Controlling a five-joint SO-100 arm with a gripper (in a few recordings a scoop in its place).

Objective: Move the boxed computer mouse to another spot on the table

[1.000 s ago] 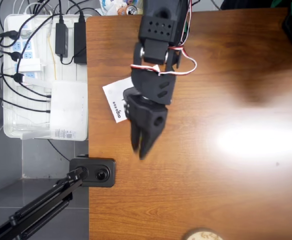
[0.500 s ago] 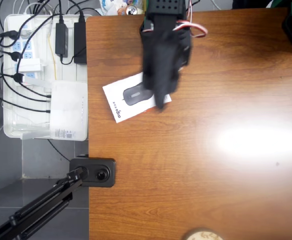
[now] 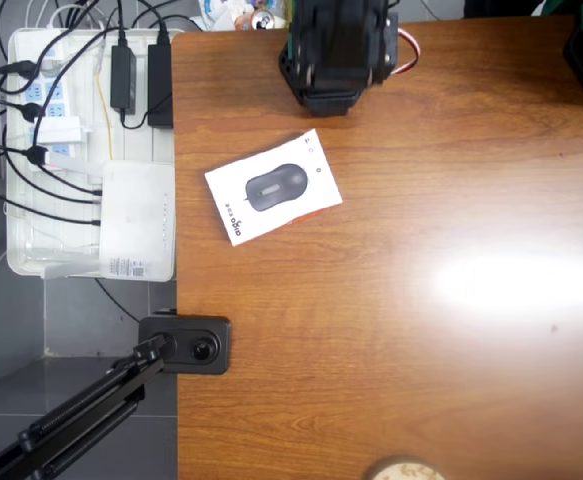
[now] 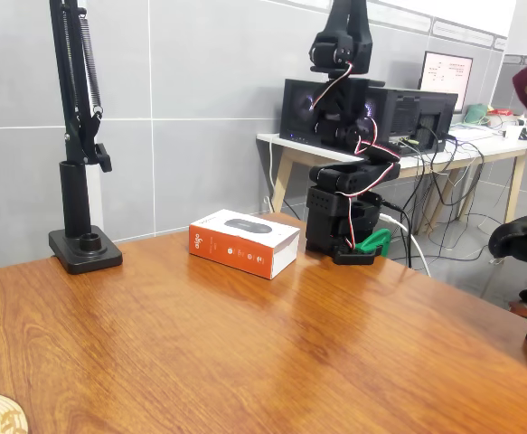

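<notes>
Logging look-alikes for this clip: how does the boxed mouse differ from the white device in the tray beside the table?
The mouse box lies on the wooden table; the white device sits in the tray off its edge. The box lies askew to the table edge; the device lies square with it. The box shows a dark mouse picture and an orange side; the device is plain white with a small label. Both are flat, white and rectangular.

Table (image 4: 245,353): wood with warm reddish-brown grain, smooth glossy finish; the overhead view shows a bright glare patch on it. Boxed computer mouse (image 3: 273,187): smooth cardboard, white printed face, orange-red side panel visible in the fixed view. Robot arm (image 4: 346,194): matt black plastic segments with red and white insulated wires. Camera stand (image 4: 79,136): matt black metal with exposed coil springs.
</notes>
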